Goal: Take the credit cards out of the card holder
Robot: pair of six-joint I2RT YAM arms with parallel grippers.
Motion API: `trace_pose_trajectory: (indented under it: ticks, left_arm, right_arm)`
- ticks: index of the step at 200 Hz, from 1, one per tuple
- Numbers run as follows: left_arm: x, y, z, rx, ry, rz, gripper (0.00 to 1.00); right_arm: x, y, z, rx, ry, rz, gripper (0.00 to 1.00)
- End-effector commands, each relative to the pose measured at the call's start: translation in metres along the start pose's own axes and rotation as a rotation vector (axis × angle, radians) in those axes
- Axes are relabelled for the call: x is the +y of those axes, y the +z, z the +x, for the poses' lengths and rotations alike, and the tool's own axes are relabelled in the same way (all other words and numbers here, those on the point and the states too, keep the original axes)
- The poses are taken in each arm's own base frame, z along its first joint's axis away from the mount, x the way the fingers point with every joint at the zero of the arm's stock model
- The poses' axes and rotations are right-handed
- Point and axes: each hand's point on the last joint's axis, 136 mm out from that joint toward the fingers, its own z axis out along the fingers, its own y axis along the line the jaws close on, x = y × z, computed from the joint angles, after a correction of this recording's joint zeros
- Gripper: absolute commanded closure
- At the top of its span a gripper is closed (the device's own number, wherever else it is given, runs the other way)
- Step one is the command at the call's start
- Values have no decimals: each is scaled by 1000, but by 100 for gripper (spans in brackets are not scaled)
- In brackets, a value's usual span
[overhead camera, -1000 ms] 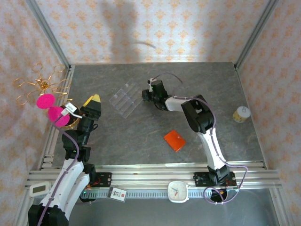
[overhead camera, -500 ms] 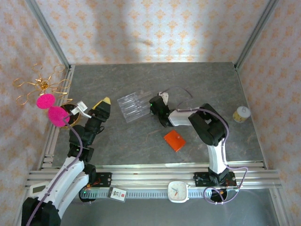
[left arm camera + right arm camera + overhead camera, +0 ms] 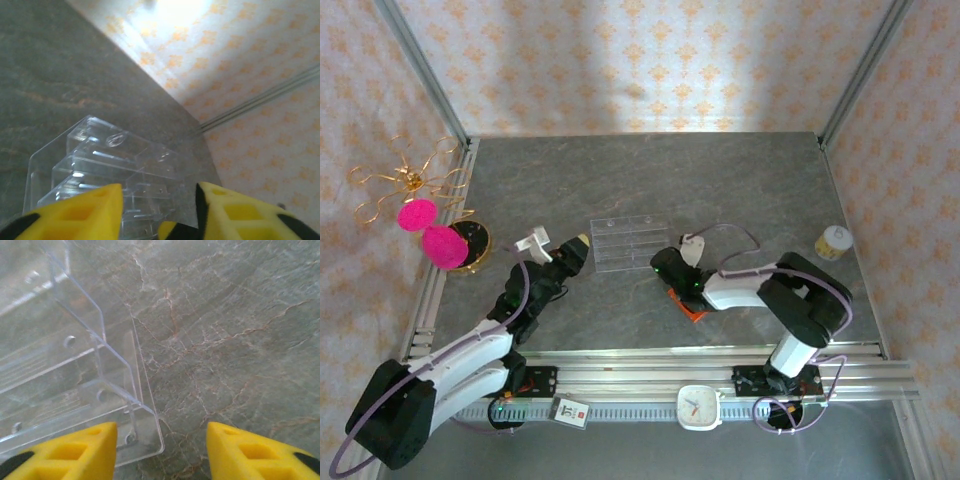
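Grey stone table (image 3: 750, 180) bears the clear tray (image 3: 632, 240), swung square within the last second. At its right end the right gripper (image 3: 668, 268) has released, jaws apart. At its left end the left gripper (image 3: 578, 247) narrows on nothing, high above the table. The card holder (image 3: 690, 310) lies just nearer than the tray's right end, unopened work.

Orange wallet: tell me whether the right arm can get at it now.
Probably yes. The orange wallet lies partly under the right end effector, which points at the clear tray and would likely need to pull back first.
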Motion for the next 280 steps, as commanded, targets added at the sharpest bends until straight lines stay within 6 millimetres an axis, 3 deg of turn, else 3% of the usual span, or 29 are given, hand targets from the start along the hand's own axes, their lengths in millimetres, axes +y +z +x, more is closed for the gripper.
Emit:
trace_pose_trajectory:
  ticks: [1, 21, 49, 127, 166, 185, 194, 205, 247, 261, 280]
  left_arm:
    - [24, 3, 1, -9, 51, -123, 74]
    - [42, 7, 2, -4, 92, -221, 84]
    - [68, 16, 5, 18, 148, -374, 93]
    - [99, 75, 38, 185, 260, -491, 93]
    - [87, 100, 47, 216, 244, -414, 93]
    - [86, 103, 46, 223, 239, -422, 93]
    - [83, 98, 42, 208, 233, -423, 92]
    - [79, 89, 34, 176, 219, -418, 84]
    - [10, 52, -2, 74, 152, -204, 56]
    - [-12, 42, -3, 83, 136, -121, 52]
    - [-26, 33, 3, 124, 126, -54, 50]
  right_arm:
    - [9, -24, -20, -46, 18, -80, 48]
    - [13, -46, -29, -54, -1, -159, 47]
    - [9, -67, -45, -58, -44, -194, 58]
    - [-19, -109, -80, -89, -39, -225, 61]
    - [-27, -113, -74, -66, -39, -226, 61]
    - [-27, -110, -66, -31, -41, -236, 60]
    - [-26, -108, -59, 4, -51, -246, 57]
    - [-25, -104, -49, 66, -69, -247, 52]
    - [-37, -80, -6, 276, -116, -226, 36]
    - [-48, -71, 2, 331, -103, -206, 35]
    - [-62, -60, 10, 381, -90, -164, 35]
